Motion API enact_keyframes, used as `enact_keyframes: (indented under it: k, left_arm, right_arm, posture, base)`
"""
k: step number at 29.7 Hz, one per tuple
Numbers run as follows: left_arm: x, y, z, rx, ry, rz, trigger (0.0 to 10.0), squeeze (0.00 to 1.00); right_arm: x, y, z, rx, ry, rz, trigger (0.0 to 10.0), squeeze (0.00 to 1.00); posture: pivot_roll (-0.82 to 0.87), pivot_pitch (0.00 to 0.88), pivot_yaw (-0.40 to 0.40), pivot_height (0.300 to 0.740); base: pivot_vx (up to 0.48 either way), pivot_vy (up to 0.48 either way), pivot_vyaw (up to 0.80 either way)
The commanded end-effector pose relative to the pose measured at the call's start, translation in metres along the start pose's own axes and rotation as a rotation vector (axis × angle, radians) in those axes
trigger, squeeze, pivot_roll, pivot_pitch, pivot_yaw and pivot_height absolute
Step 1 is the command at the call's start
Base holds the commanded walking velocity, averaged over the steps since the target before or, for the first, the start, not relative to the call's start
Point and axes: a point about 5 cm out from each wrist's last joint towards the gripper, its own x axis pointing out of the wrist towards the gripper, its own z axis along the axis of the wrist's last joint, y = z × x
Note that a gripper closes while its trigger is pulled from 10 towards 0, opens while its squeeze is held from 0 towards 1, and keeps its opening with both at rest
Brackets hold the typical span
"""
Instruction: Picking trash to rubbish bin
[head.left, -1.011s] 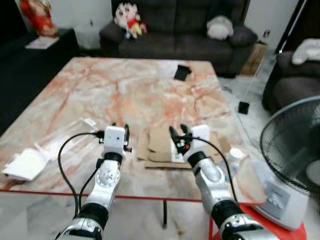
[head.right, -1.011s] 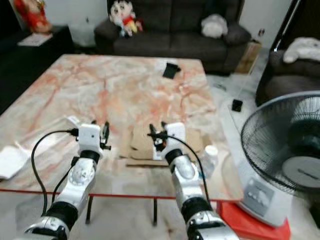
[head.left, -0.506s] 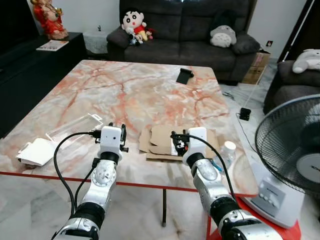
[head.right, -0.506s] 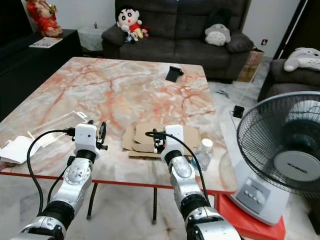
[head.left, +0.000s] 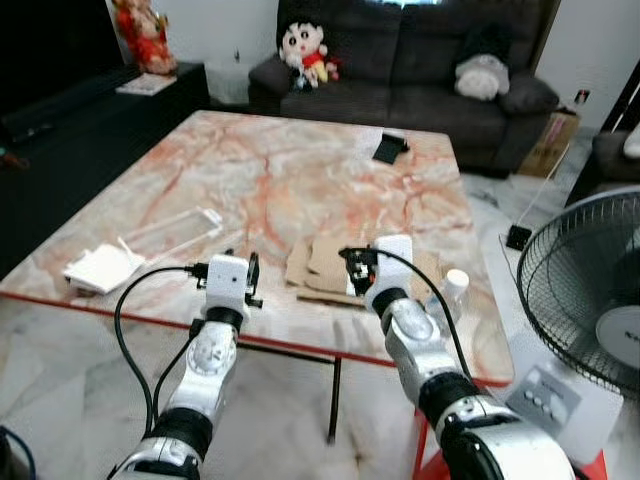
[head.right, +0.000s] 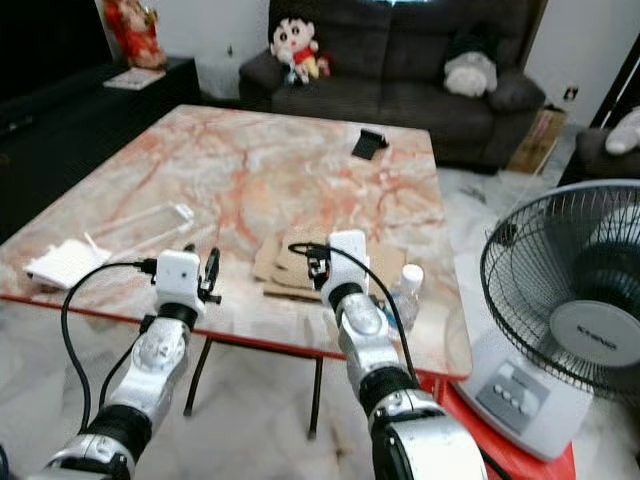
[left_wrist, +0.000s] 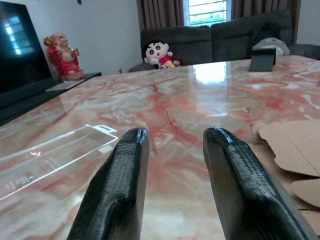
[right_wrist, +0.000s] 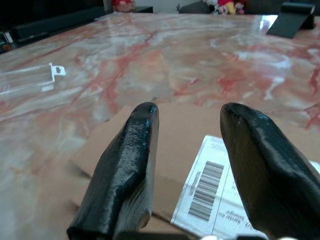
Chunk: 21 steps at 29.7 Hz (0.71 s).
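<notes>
Flat brown cardboard pieces (head.left: 325, 262) lie on the marble table (head.left: 300, 170) near its front edge, one with a white barcode label (right_wrist: 220, 185). My right gripper (head.left: 353, 268) hovers open just over the cardboard (right_wrist: 175, 125), nothing between its fingers. My left gripper (head.left: 251, 276) stands open over bare table to the left of the cardboard. A clear plastic tray (head.left: 172, 228) lies further left, also seen as the clear tray (left_wrist: 47, 156) ahead of the left fingers. White crumpled paper (head.left: 98, 268) sits at the front left corner.
A plastic bottle (head.left: 452, 290) stands at the table's right edge beside the cardboard. A black object (head.left: 390, 147) lies at the far side. A standing fan (head.left: 590, 290) is on a red stool at right. A dark sofa (head.left: 400, 60) with plush toys stands behind.
The whole view has shifted, so the camera moved. Both arms have shifted over the table, grippers open, right one still by the cardboard.
</notes>
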Motion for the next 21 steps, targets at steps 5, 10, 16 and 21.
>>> enact_keyframes:
  k: [5,10,16,21]
  left_arm:
    - [-0.001,0.003,0.002,0.002,-0.006,0.002,10.0,0.0]
    - [-0.004,0.004,0.001,0.005,-0.007,0.002,10.0,0.0]
    - [-0.011,0.006,0.001,0.013,-0.01,-0.005,10.0,0.0]
    - [-0.022,0.018,0.002,0.04,-0.009,0.002,10.0,0.0]
  right_arm:
    - [0.007,0.007,0.012,-0.012,-0.01,0.017,10.0,0.0]
    - [0.011,0.01,0.017,-0.021,-0.015,0.025,10.0,0.0]
    - [0.012,0.009,0.018,-0.047,-0.005,0.012,10.0,0.0]
    - [0.011,0.004,0.017,-0.05,0.001,-0.018,10.0,0.0]
  posture:
    - [0.06,0.0,-0.057,0.74]
    - [0.08,0.0,-0.057,0.74]
    - [0.09,0.0,-0.055,0.74]
    - [0.11,0.034,-0.049,0.74]
  base:
    - [0.0,0.0,0.0]
    - [0.0,0.0,0.0]
    - [0.0,0.0,0.0]
    - [0.0,0.0,0.0]
